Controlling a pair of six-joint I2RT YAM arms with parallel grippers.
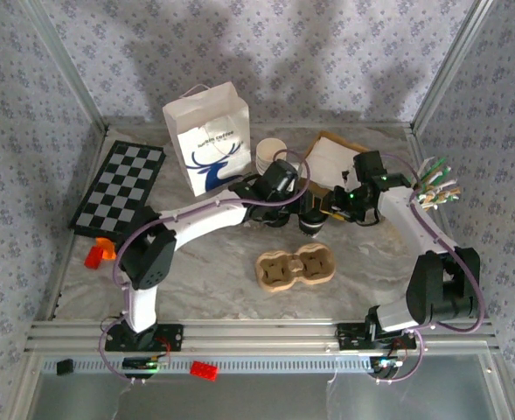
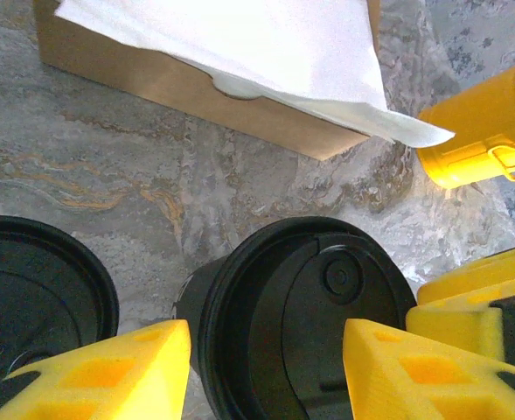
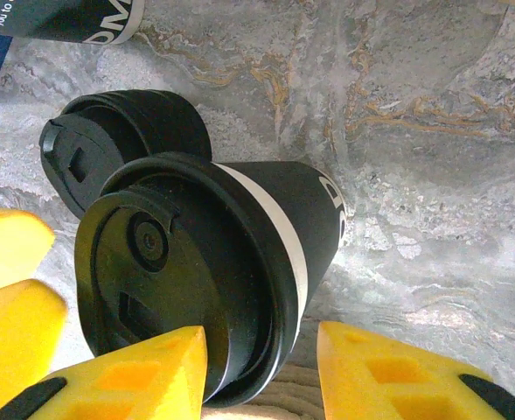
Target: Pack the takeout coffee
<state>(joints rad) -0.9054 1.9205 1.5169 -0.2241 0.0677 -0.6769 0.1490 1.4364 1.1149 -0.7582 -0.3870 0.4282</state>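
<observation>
scanning left to right, what have we got? mo asks.
lee: checkered mat [image 1: 121, 185], then a white paper bag [image 1: 206, 140] standing upright. the black cup [image 1: 310, 225] sits on the marbled table [image 1: 213, 262], between the bag and the napkin box [image 1: 334, 150], behind the pulp carrier [image 1: 295, 267].
mo: and the grippers?
lee: left gripper [image 2: 266, 337] has its jaws roughly half apart, one yellow finger on each side of a glossy lid [image 2: 309, 306]. can't tell whether they press. right gripper [image 3: 261, 337] straddles a banded cup [image 3: 240, 245] with a tapered paper wall, and its grip is just as unclear.
mo: how to do this well?
lee: i'd squeeze below the lid rim, gently. thin paper would likely dent and pop the lid. keep it upright, then aim for one of the carrier's round wells, where the rough pulp should seat it snugly.
</observation>
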